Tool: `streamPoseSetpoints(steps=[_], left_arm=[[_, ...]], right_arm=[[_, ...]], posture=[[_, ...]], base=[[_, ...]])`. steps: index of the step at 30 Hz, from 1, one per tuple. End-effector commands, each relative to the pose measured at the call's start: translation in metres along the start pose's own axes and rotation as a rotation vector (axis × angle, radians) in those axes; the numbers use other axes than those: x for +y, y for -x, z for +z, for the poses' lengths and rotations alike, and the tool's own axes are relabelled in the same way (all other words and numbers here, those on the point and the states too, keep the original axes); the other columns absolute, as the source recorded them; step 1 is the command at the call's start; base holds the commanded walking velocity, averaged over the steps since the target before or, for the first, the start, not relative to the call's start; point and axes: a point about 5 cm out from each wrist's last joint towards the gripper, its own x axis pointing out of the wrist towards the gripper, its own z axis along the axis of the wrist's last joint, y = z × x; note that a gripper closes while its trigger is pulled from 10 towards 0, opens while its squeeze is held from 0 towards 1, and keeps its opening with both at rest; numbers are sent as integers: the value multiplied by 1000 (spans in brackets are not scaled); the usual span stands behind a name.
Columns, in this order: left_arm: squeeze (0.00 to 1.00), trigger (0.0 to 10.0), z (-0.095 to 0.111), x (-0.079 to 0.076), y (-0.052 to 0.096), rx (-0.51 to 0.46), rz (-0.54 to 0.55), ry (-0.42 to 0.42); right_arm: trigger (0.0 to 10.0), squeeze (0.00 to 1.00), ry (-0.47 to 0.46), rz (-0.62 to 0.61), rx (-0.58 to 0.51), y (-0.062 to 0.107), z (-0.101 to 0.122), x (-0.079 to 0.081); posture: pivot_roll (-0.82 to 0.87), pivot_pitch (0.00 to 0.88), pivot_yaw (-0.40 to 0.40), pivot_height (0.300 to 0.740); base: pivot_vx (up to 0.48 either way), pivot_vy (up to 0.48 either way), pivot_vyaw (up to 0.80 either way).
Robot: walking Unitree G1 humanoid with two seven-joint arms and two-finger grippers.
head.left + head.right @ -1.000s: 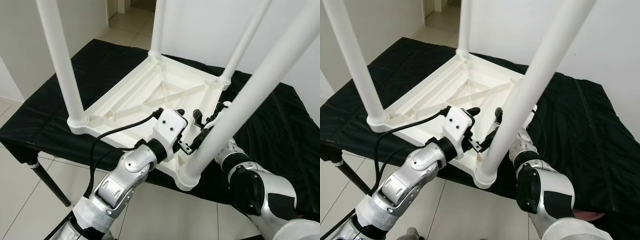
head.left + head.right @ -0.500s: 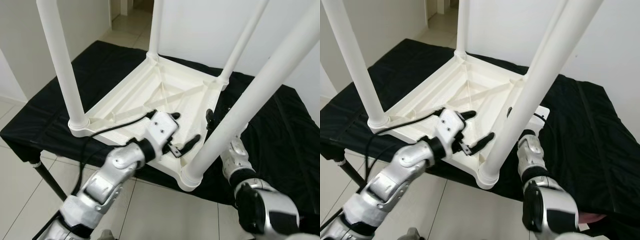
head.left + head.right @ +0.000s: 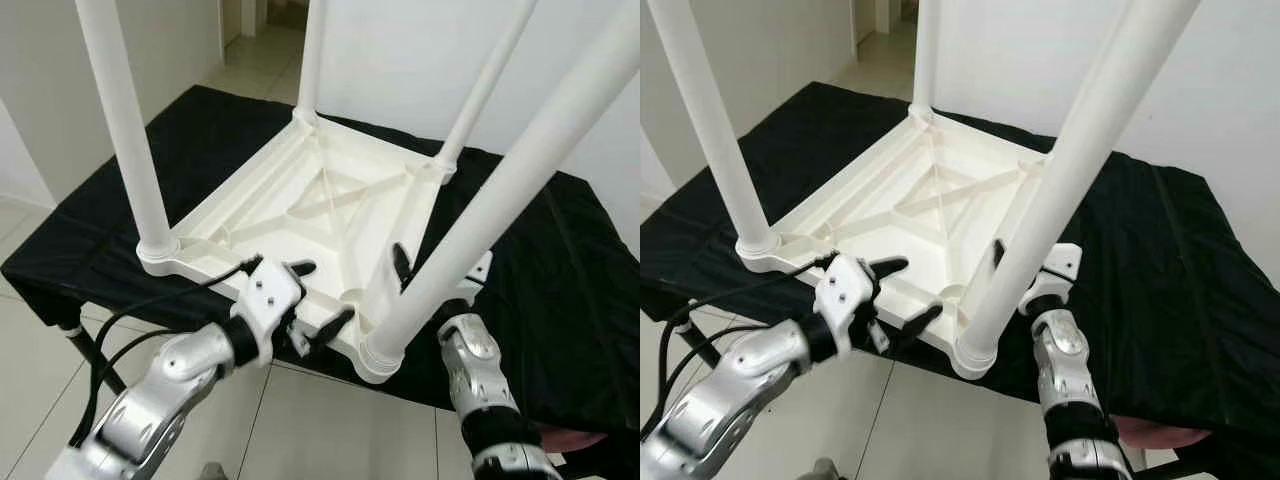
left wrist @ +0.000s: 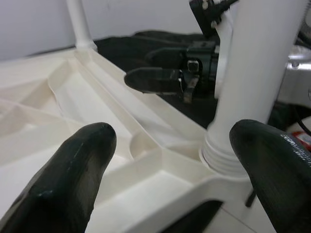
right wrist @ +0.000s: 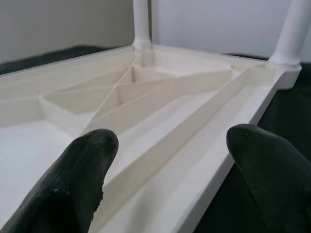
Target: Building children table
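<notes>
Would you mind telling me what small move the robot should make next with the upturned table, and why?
Probably close the left hand on the near edge and the right hand on the right edge of the upturned white table to turn it over. All four legs already stand in their sockets, and the left hand and right hand hover open beside the near corner leg, gripping nothing.

White table [image 3: 330, 200]; black cloth [image 3: 560, 270]; pale floor tiles [image 3: 300, 420].

White table [image 3: 330, 200] smooth glossy plastic; black cloth [image 3: 560, 270] matt fabric.
</notes>
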Motion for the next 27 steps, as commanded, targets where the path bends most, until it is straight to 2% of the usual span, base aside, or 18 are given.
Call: streamPoseSetpoints(steps=[1, 2, 3, 5, 6, 8, 12, 13, 14, 17, 18, 20, 23, 27], left_arm=[[0, 10000, 2, -3, 5, 5, -26, 8], [0, 10000, -7, -6, 10, 56, -38, -9], [0, 10000, -7, -6, 10, 56, -38, -9], [0, 10000, -21, -8, 15, 138, -66, -44], [0, 10000, -21, -8, 15, 138, -66, -44], [0, 10000, -32, -5, 14, 197, -65, -81], [0, 10000, -37, -3, 12, 221, -58, -101], [0, 10000, -46, 4, 8, 272, -21, -150], [0, 10000, -52, 11, 3, 305, 14, -188], [0, 10000, -56, 18, -1, 331, 47, -221], [0, 10000, -58, 25, -6, 348, 86, -247], [0, 10000, -56, 35, -14, 345, 135, -284], [0, 10000, -55, 40, -18, 343, 166, -296], [0, 10000, -45, 62, -34, 313, 264, -337]], right_arm=[[10000, 0, 7, 50, 24, 5, 2, 1], [10000, 0, 31, 117, 51, 10, 1, 3], [10000, 0, 31, 117, 51, 10, 1, 3], [10000, 0, 62, 216, 93, 15, 1, 5], [10000, 0, 62, 216, 93, 15, 1, 5], [10000, 0, 105, 271, 121, 14, 1, 3], [10000, 0, 124, 284, 130, 12, 1, 2], [10000, 0, 145, 289, 141, 7, 2, -1], [10000, 0, 168, 288, 142, 2, 4, -3], [10000, 0, 186, 278, 145, -3, 6, -6], [10000, 0, 198, 263, 141, -8, 8, -9], [10000, 0, 216, 232, 130, -16, 13, -15], [10000, 0, 215, 211, 118, -20, 15, -17], [10000, 0, 162, 57, 17, -39, 28, -23]], posture=[[40, 1, -94, 740], [46, 7, -99, 740], [46, 7, -99, 740], [48, 11, -102, 740], [48, 11, -102, 740], [45, 12, -101, 740], [45, 12, -101, 740], [45, 17, -100, 740], [45, 17, -100, 740], [45, 18, -96, 740], [45, 18, -96, 740], [46, 14, -94, 740], [46, 14, -94, 740], [43, 2, -85, 740]], base=[[0, 0, 0], [0, 0, 0], [0, 0, 0], [0, 0, 0], [0, 0, 0], [0, 0, 0], [0, 0, 0], [0, 0, 0], [0, 0, 0], [0, 0, 0], [0, 0, 0], [0, 0, 0], [0, 0, 0], [0, 0, 0]])
